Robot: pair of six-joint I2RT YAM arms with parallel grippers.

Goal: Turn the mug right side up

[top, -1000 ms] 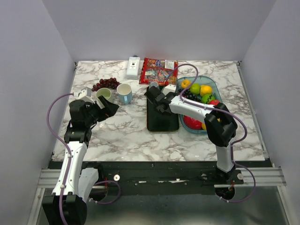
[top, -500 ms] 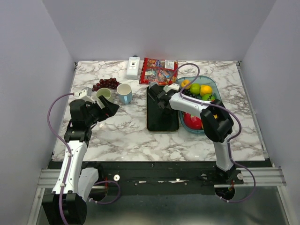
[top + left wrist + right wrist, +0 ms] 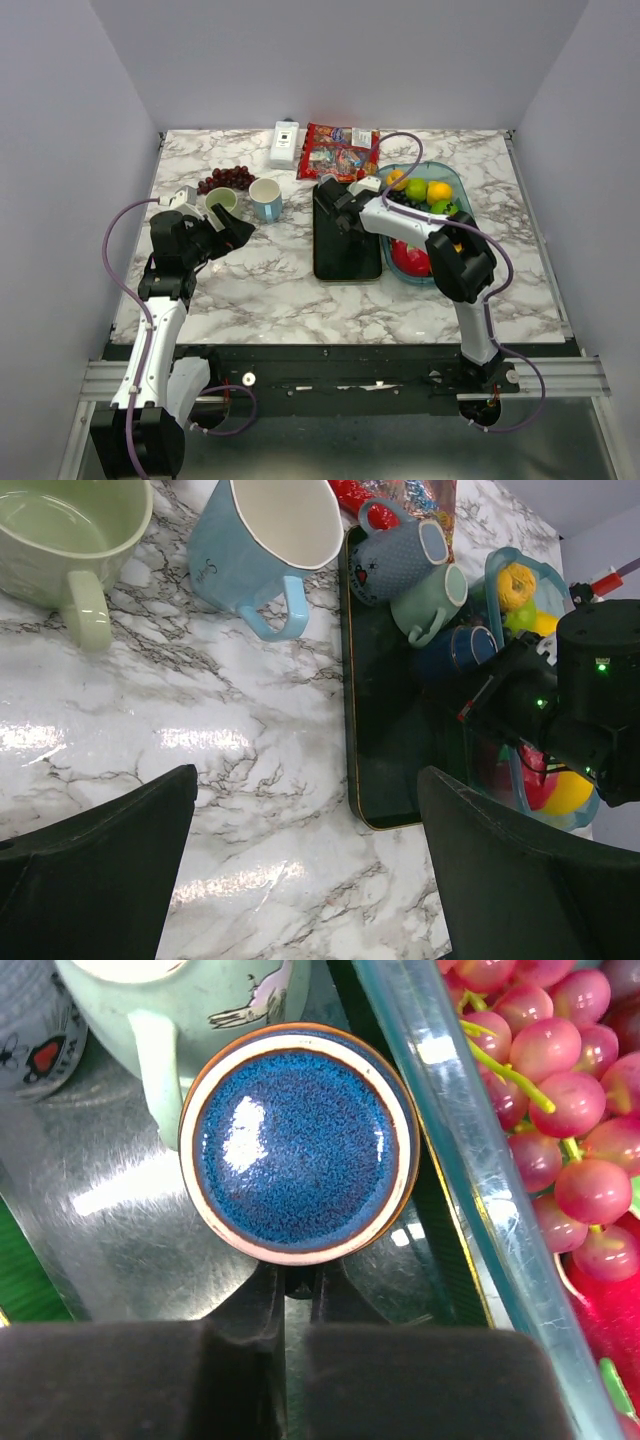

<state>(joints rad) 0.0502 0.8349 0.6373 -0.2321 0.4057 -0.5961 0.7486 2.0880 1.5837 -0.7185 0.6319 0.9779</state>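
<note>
My right fingers [image 3: 150, 1380] clamp the handle [image 3: 300, 1278] of the upside-down blue mug [image 3: 298, 1140] on the black tray [image 3: 385, 770]; left fingers [image 3: 90, 870] gape, empty. I'd lift clear of the mint mug [image 3: 190, 1000] before rotating.

Bright, even light from above. White glare sits on the blue mug [image 3: 297, 1140], the black tray [image 3: 130, 1230] and the marble tabletop [image 3: 200, 740]. Shadows are faint; close foregrounds look soft.

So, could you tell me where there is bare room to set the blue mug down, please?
The near half of the black tray is bare, as is the marble between the tray and the left arm. The tray's far end is crowded: blue mug, mint mug and grey mug stand close together beside the fruit bin.
</note>
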